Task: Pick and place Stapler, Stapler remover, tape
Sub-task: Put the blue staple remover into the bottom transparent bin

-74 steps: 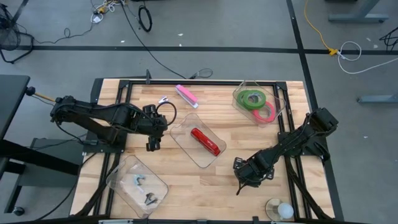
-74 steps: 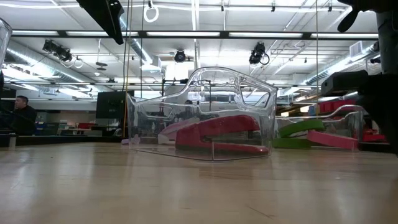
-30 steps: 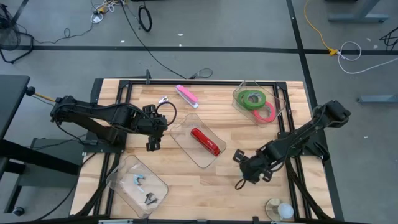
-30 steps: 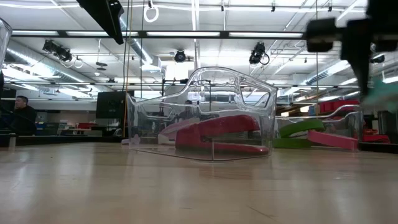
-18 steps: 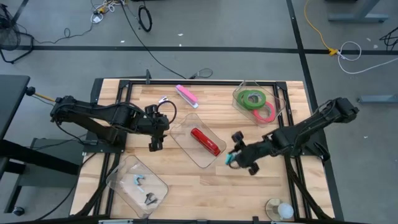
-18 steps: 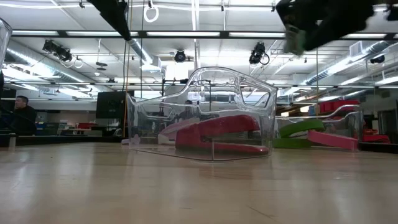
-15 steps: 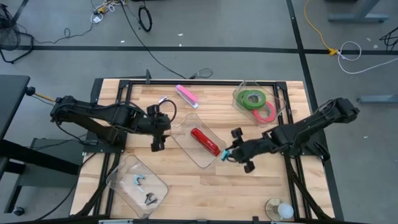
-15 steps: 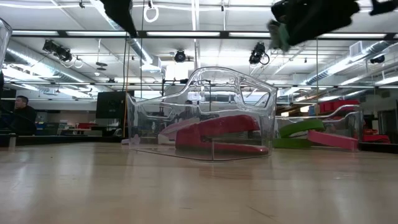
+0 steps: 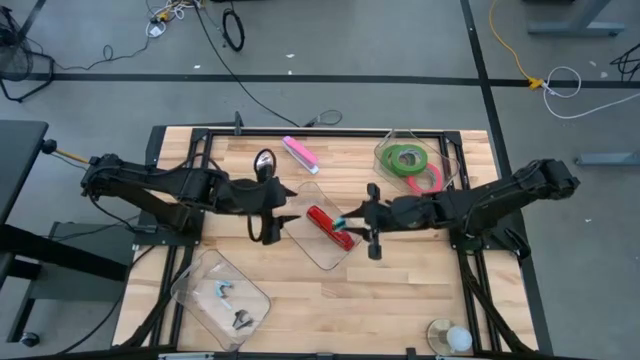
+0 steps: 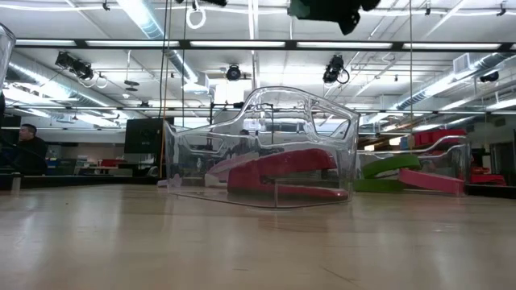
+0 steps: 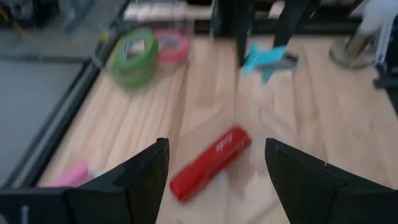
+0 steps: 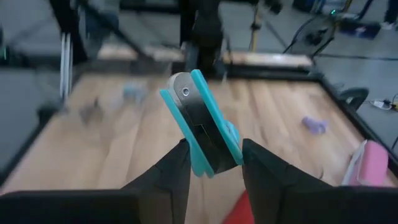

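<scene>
My right gripper (image 9: 352, 223) is shut on a teal stapler remover (image 12: 202, 121). It hangs over the right end of the clear centre tray (image 9: 300, 200), in which a red stapler (image 9: 331, 227) lies flat. My left gripper (image 9: 281, 214) is open and empty at the tray's left side, its fingers pointing at the red stapler (image 11: 210, 163). Two green tape rings (image 9: 405, 158) and a pink one (image 9: 430, 180) lie in a clear container at the far right. A pink stapler (image 9: 299, 153) lies on the table at the far side. My right gripper pinches the stapler remover by its near end (image 12: 208, 163) between its two fingers. The fingers lie about level and come from the table's right. The remover sticks out beyond the fingertips, slanting, and is lifted clear above the tray; it also shows in the left wrist view (image 11: 267, 60).
A second clear container (image 9: 222, 295) at the near left holds small stapler removers. A small round object (image 9: 448, 337) sits at the near right corner. The black frame rails (image 9: 470, 270) run along the table's edges. A person (image 10: 28, 149) sits in the room far behind.
My right gripper has risen and swung from the near right toward the table's left and far side, carrying the teal stapler remover to above the centre tray. My left gripper has moved a little toward the right, up to the tray's left side.
</scene>
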